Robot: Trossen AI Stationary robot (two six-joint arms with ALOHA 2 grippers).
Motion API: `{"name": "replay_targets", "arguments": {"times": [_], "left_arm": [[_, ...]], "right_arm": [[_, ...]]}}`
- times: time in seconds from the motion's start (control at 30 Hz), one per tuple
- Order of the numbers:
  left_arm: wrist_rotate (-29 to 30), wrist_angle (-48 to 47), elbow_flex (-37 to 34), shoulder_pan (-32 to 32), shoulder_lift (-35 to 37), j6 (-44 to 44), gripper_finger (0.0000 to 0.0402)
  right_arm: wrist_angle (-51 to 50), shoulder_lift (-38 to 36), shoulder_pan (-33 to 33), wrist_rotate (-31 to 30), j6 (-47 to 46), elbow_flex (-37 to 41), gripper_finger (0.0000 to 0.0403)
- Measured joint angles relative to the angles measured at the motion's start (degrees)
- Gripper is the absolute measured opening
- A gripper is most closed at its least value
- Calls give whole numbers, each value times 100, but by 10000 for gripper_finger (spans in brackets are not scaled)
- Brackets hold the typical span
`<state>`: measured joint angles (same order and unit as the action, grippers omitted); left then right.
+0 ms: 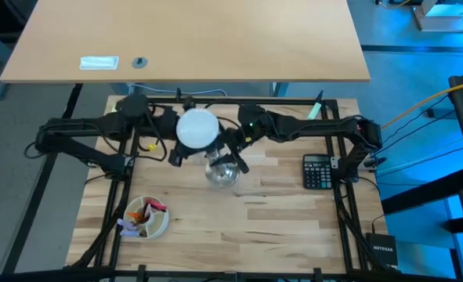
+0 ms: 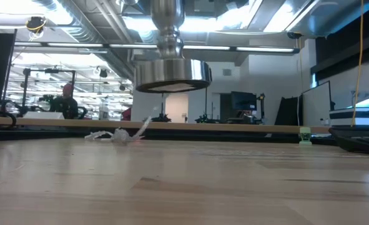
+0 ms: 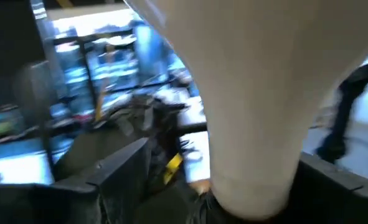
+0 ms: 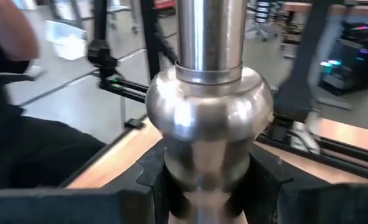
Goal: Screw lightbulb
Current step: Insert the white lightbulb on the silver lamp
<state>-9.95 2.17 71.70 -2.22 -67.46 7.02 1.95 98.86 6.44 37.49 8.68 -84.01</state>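
The white matte lightbulb (image 1: pixel 197 129) is between my left gripper's open fingers, above the table's middle; its tapering neck (image 3: pixel 258 124) fills the left wrist view. The shiny silver stand (image 1: pixel 222 173) is in my right gripper (image 1: pixel 235 149), under the bulb. In the low view the stand's round foot (image 2: pixel 172 75) hangs above the tabletop. The bulb's dome hides the stand's socket top from above, so whether the bulb's base is in the socket cannot be told. My left gripper is open around the bulb's narrow lower neck (image 3: pixel 246 186), its two fingers (image 3: pixel 109 180) clear of it, one on each side. The fingers come from the table's left. The bulb is lifted clear of the table. My right gripper pinches the stand's stem just below its rounded bulge (image 4: pixel 208 180) between its two fingers (image 4: pixel 146 180). The fingers lie across the stem and come from the table's right. The stand is lifted clear of the table, about upright, foot down.
A black calculator (image 1: pixel 319 171) lies on the table's right. A bowl (image 1: pixel 146 217) with small coloured things stands at the near left. A black box (image 1: pixel 383 251) sits off the near right corner. A second light tabletop (image 1: pixel 184 39) lies beyond the far edge.
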Motion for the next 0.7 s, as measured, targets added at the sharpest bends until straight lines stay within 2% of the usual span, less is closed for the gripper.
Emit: {"name": "replay_targets", "arguments": {"times": [0.1, 0.3, 0.4, 0.5, 0.6, 0.7], "left_arm": [[662, -396, 7, 15, 249, 168, 308], [1358, -713, 9, 15, 482, 193, 309], [2234, -950, 10, 26, 598, 194, 309], [2980, -1036, 13, 91, 625, 210, 309], [3592, -1033, 13, 255, 601, 313, 309], [4517, -1024, 17, 496, 536, 419, 309]], "right_arm": [[-53, -124, 119, -298, 93, 0, 139], [-92, -223, 353, -591, 145, 0, 139], [-144, -224, 418, -946, 80, 0, 139], [-153, -226, 490, -1621, 204, 0, 139], [-191, -231, 595, -2200, 325, 0, 139], [-250, -231, 685, -2624, 371, 3, 139]]}}
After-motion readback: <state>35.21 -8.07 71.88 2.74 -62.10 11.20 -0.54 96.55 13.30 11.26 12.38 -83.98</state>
